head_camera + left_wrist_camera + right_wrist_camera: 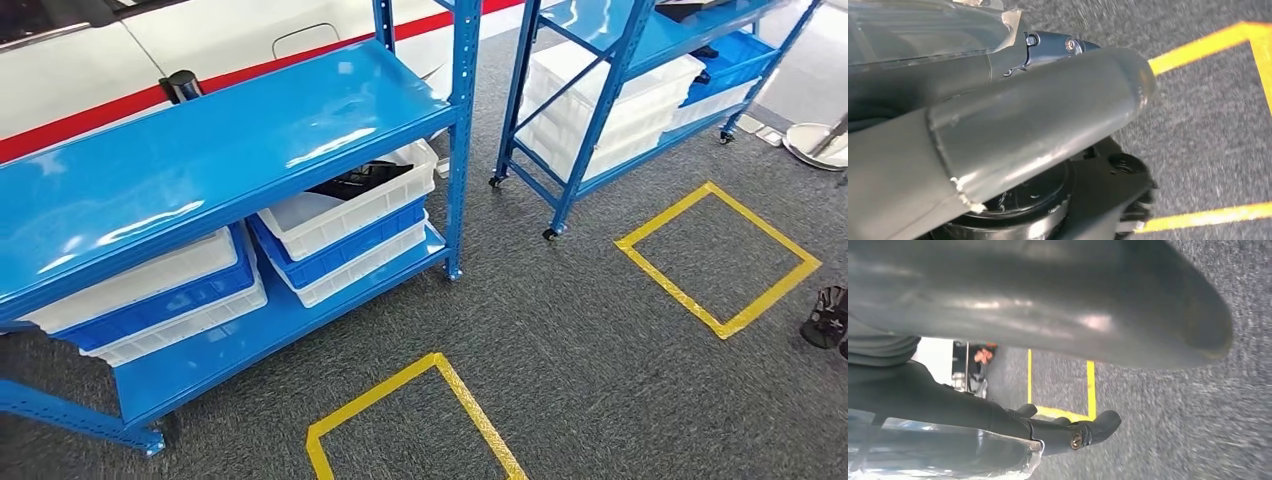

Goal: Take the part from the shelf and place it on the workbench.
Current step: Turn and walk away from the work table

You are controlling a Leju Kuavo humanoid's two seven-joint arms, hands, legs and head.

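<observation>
Part point(358, 180), dark, in upper white bin point(395, 195) on left shelf point(220, 140), ahead-left, well apart from both hanging hands; fingers' state untellable.

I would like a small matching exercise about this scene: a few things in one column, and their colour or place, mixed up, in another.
Things:
1. shelf
2. top crate
3. floor tape
4. carpet

Descriptions:
A. yellow, forms squares
B. grey, covers the floor
C. glossy blue
D. white, holds a dark part

Pairs: 1-C, 2-D, 3-A, 4-B
</observation>
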